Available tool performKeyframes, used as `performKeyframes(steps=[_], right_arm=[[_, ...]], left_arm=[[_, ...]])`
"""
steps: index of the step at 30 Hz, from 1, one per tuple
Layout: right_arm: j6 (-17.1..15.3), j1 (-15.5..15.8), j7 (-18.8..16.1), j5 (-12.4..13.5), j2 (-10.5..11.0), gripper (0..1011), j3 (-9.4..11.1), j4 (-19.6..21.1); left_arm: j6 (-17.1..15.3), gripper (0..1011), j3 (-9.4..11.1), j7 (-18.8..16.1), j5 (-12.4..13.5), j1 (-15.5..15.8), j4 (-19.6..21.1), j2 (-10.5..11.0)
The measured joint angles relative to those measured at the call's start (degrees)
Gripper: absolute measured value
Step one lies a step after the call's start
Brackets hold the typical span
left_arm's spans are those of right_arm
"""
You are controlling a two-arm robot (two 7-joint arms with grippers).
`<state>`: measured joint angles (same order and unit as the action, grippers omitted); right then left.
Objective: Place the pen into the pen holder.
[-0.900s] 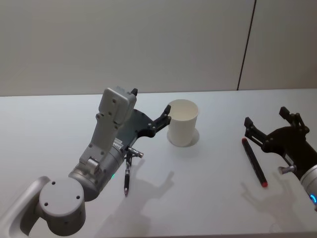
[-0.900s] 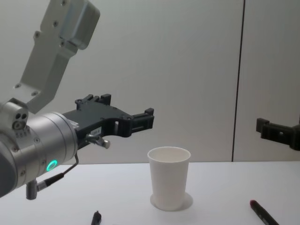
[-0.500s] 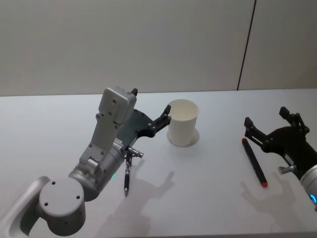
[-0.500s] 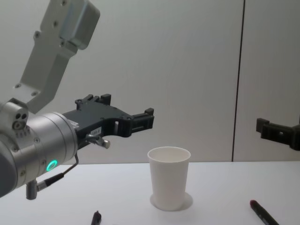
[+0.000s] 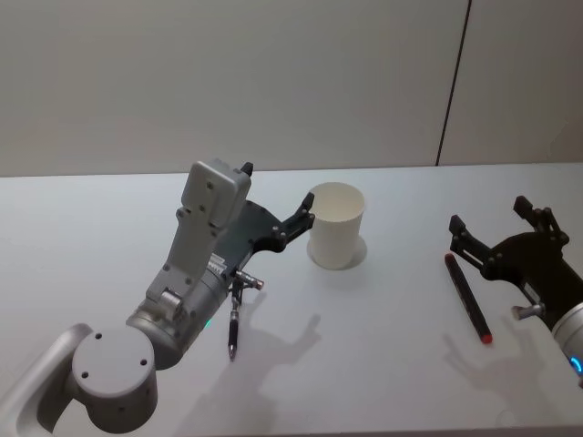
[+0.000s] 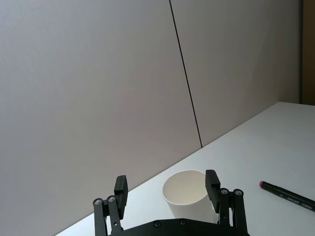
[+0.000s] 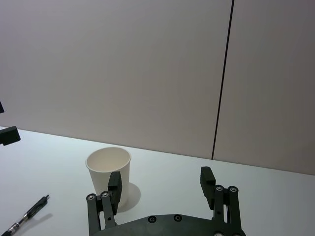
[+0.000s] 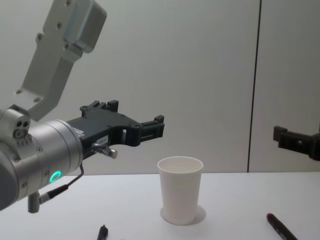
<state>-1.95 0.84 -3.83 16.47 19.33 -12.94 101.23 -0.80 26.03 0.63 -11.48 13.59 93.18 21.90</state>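
— How are the left jaws held?
— They are spread apart with nothing gripped. They are raised above the counter [image 5: 383, 364], just left of the pen holder [image 5: 335, 228] and higher than its rim.

— And the right jaws?
— These are likewise parted and empty. They are held in the air beside the far end of the red pen [image 5: 466, 296].

— Where is that pen found?
— It is laid flat on the counter, well apart from the pen holder, on its right.

— And the pen holder itself?
— It is stood upright near the middle of the counter, mouth upward.

— Is anything else seen?
— A black pen [image 5: 233, 328] is laid flat below the left arm [image 5: 205, 237], left of the pen holder and nearer the robot.
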Motion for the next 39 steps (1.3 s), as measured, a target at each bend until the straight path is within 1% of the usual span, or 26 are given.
performKeyframes(steps=[5,10,13,16,17,20,23,24,25,27,28,31,34,37,38,39], right_arm=[[-0.2,0.0,0.0,0.0,-0.1,1001,0.0,0.0],[-1.4,-0.3,0.3,-0.1,-0.6,1001,-0.2,0.1],[-3.5,-0.7,1.2,-0.6,-1.2,1001,-0.5,0.4],[-4.7,-1.0,1.8,-1.1,-1.6,1001,-0.7,0.5],[-5.7,-1.2,2.2,-1.5,-1.9,1001,-0.8,0.6],[-7.2,-1.6,3.0,-2.1,-2.3,1001,-1.0,0.7],[-10.0,-2.4,4.2,-3.1,-3.0,1001,-1.1,0.7],[-10.0,-2.4,4.2,-3.1,-3.0,1001,-1.1,0.7],[-11.9,-3.0,4.9,-3.8,-3.4,1001,-1.2,0.7],[-13.2,-3.4,5.2,-4.1,-3.6,1001,-1.2,0.7],[-14.4,-3.8,5.5,-4.5,-3.9,1001,-1.2,0.7],[-16.4,-4.4,5.9,-5.1,-4.2,1001,-1.2,0.6],[-19.5,-5.5,6.2,-5.8,-4.7,1001,-1.1,0.2],[-21.6,-6.3,6.3,-6.2,-5.0,1001,-1.0,-0.1],[-22.8,-6.7,6.4,-6.4,-5.2,1001,-0.9,-0.3],[-22.8,-6.7,6.4,-6.4,-5.2,1001,-0.9,-0.3]], left_arm=[[0.0,1003,0.0,0.0,0.0,0.0,0.0,0.0],[0.0,1003,0.0,0.0,0.0,0.0,0.0,0.0],[0.0,1003,0.0,0.0,0.0,0.0,0.0,0.0],[0.0,1003,0.0,0.0,0.0,0.0,0.0,0.0],[0.0,1003,0.0,0.0,0.0,0.0,0.0,0.0],[0.0,1003,0.0,0.0,0.0,0.0,0.0,0.0],[0.0,1003,0.0,0.0,0.0,0.0,0.0,0.0],[0.0,1003,0.0,0.0,0.0,0.0,0.0,0.0],[0.0,1003,0.0,0.0,0.0,0.0,0.0,0.0],[0.0,1003,0.0,0.0,0.0,0.0,0.0,0.0],[0.0,1003,0.0,0.0,0.0,0.0,0.0,0.0],[0.0,1003,0.0,0.0,0.0,0.0,0.0,0.0],[0.0,1003,0.0,0.0,0.0,0.0,0.0,0.0],[0.0,1003,0.0,0.0,0.0,0.0,0.0,0.0],[0.0,1003,0.0,0.0,0.0,0.0,0.0,0.0],[0.0,1003,0.0,0.0,0.0,0.0,0.0,0.0]])
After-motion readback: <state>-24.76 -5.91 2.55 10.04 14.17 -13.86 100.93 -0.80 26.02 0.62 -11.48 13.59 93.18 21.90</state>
